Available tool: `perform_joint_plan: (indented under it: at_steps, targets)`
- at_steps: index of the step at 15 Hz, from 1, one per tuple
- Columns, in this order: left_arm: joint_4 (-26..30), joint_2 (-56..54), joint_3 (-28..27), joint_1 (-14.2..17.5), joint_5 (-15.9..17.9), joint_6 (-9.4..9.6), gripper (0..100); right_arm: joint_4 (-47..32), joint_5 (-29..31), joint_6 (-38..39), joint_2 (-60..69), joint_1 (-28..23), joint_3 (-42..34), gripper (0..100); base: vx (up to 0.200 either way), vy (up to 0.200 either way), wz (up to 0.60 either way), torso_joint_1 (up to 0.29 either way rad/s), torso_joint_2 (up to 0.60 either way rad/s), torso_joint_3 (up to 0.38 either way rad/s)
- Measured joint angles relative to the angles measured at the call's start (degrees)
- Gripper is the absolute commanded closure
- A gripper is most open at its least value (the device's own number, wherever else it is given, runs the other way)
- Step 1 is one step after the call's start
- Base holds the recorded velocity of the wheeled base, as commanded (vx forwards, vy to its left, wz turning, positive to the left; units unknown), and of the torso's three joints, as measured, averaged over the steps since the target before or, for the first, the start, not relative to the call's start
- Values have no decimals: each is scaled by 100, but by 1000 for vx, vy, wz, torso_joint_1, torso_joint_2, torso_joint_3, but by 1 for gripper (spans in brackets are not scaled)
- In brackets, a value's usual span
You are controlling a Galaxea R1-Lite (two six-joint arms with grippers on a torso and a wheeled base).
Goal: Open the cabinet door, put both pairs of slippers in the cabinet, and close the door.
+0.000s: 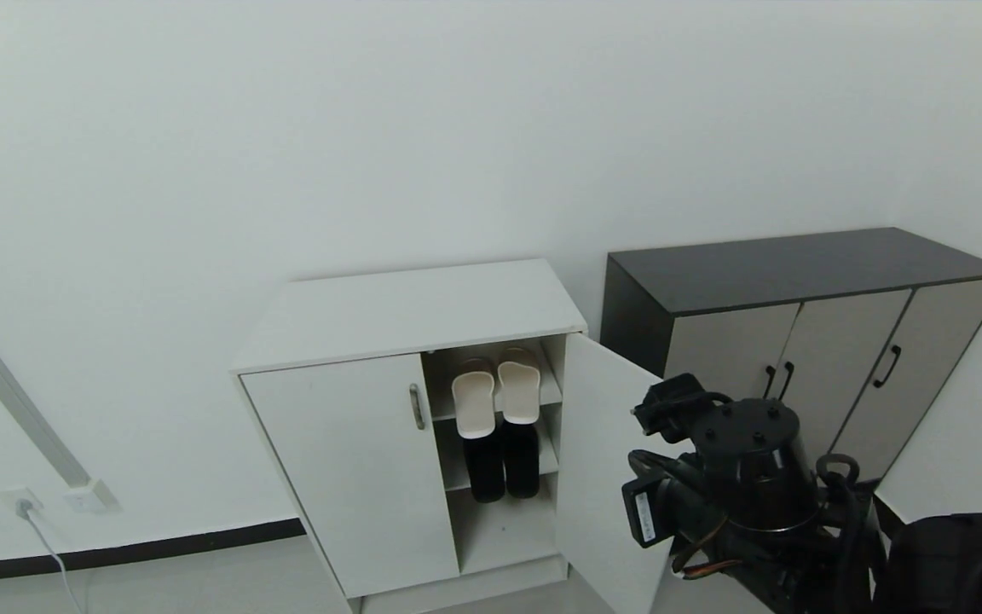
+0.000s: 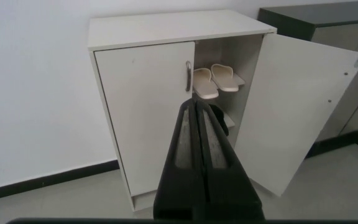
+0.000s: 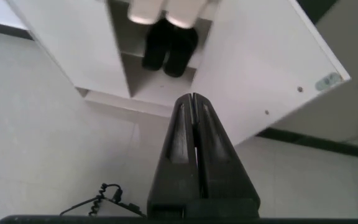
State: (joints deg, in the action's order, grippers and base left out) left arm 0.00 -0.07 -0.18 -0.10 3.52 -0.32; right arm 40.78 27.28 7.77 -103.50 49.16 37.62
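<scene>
The white cabinet [image 1: 406, 311] stands against the wall with its right door [image 1: 606, 477] swung open and its left door [image 1: 355, 469] closed. Inside, a white pair of slippers [image 1: 495, 396] lies on the upper shelf and a black pair [image 1: 504, 460] on the shelf below. My left gripper [image 2: 194, 102] is shut and empty, held in front of the cabinet well back from the left door's handle [image 2: 188, 76]. My right gripper [image 3: 193, 98] is also shut and empty, low in front of the open door [image 3: 260, 68], with the black slippers [image 3: 169, 46] beyond it.
A dark-topped cabinet [image 1: 798, 273] with grey doors stands just right of the white one, behind the open door. A wall socket with a cable [image 1: 22, 501] is at the far left. A coiled cable [image 3: 101, 199] is on my right arm.
</scene>
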Motion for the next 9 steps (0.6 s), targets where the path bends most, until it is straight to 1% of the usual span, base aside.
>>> perform_joint_plan:
  at_steps: [2,5,7,9]
  targets:
    - [0,0,0,2,0,5,100,-2,9,-29,-44,-262,188,100,0,0,0,0,0,0]
    - [0,0,0,2,2,5,100,-24,-115,-22,-190,-989,595,100,0,0,0,0,0,0]
    - [2,0,0,-1,4,7,100,-52,-211,-20,-411,-1493,1056,100,0,0,0,0,0,0]
    - [0,0,0,2,9,7,100,-178,-328,2,-684,-1866,1536,100,0,0,0,0,0,0]
